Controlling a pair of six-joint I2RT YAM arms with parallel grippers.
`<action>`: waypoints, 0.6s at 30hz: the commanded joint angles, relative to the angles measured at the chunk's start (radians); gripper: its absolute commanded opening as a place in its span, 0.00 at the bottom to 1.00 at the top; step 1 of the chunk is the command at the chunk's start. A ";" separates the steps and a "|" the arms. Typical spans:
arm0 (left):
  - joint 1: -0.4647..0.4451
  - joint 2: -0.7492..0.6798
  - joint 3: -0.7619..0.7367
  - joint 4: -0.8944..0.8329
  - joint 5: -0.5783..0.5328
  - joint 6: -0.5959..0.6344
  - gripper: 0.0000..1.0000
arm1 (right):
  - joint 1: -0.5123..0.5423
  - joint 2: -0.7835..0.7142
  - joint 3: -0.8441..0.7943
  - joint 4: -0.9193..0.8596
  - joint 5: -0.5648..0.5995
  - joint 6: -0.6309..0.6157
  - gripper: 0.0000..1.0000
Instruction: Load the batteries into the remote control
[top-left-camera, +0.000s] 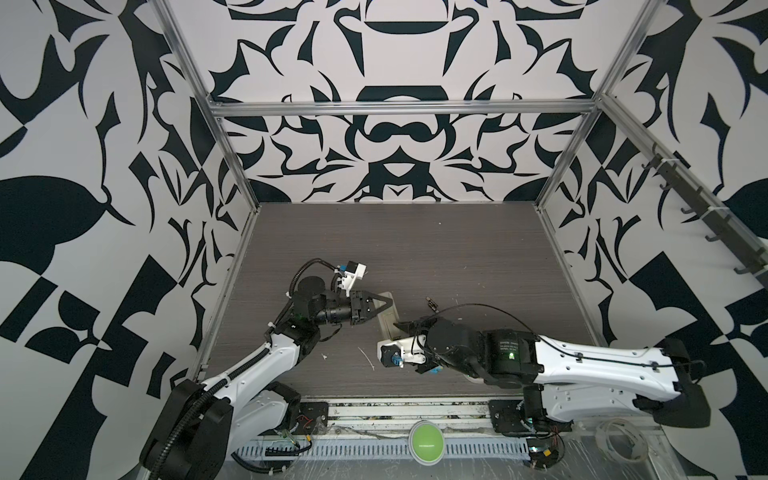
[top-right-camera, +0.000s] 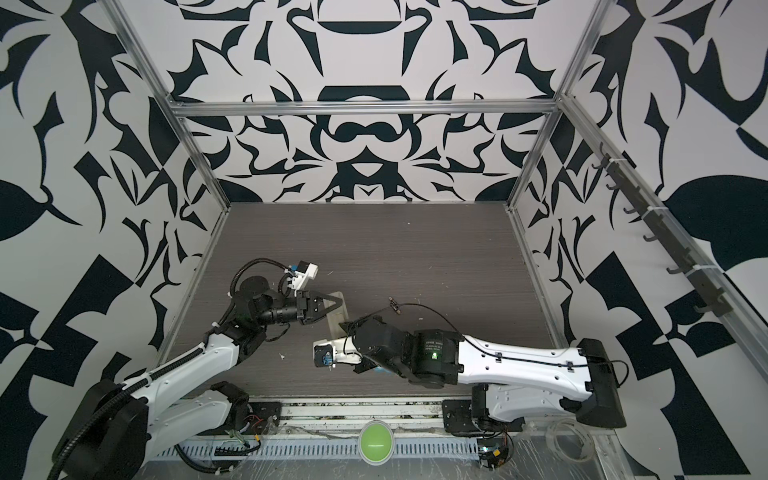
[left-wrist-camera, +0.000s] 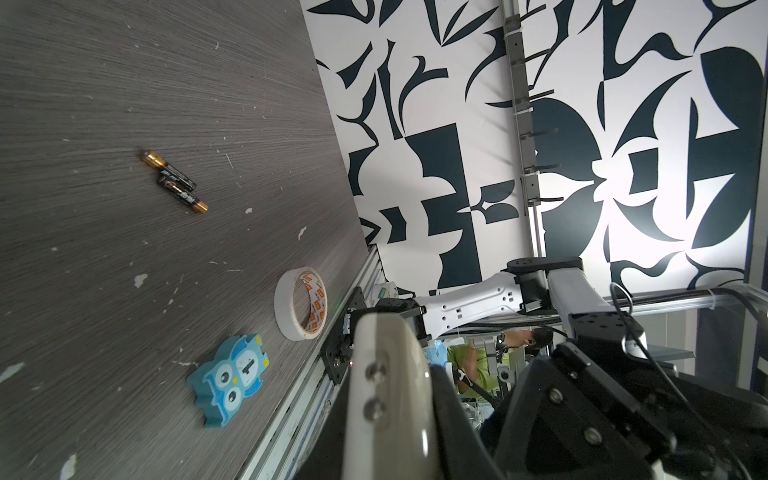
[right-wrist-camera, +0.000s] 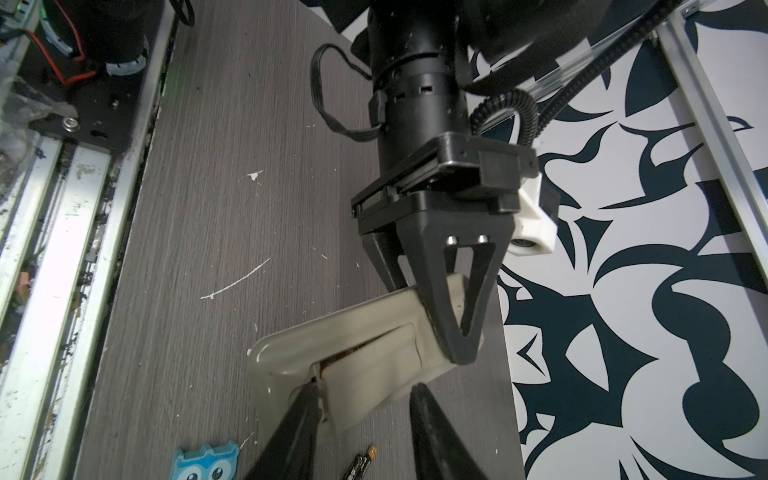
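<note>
remote control | tbl grey woodgrain, scuffed | walls b/w patterned

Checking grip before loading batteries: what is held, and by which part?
Left gripper clamps the remote control by the end opposite its battery cover; right gripper straddles the cover end, grip unclear.

Robotics lab, enclosed test cell. Boxed in by alu extrusion frame w/ b/w patterned wall panels. Left arm & right arm bolted to black base plates at front edge of grey woodgrain tabletop. Wrist cam on white mount. Slotted cable duct, green dome button, bare red wires along front rail. Hook rail on side wall. Mixed props on tabletop: remote control, batteries, owl tile, tape roll. Past the frame in left wrist view: person in green top among stands & gear.
</note>
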 joint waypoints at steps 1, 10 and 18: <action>0.007 0.012 0.004 0.054 0.046 -0.015 0.00 | -0.011 -0.001 -0.005 0.079 0.051 0.012 0.40; 0.024 0.045 -0.003 0.096 0.041 -0.026 0.00 | -0.053 0.019 -0.012 0.112 0.028 0.017 0.40; 0.043 0.082 0.001 0.121 0.032 -0.024 0.00 | -0.084 0.025 -0.005 0.110 -0.005 0.037 0.43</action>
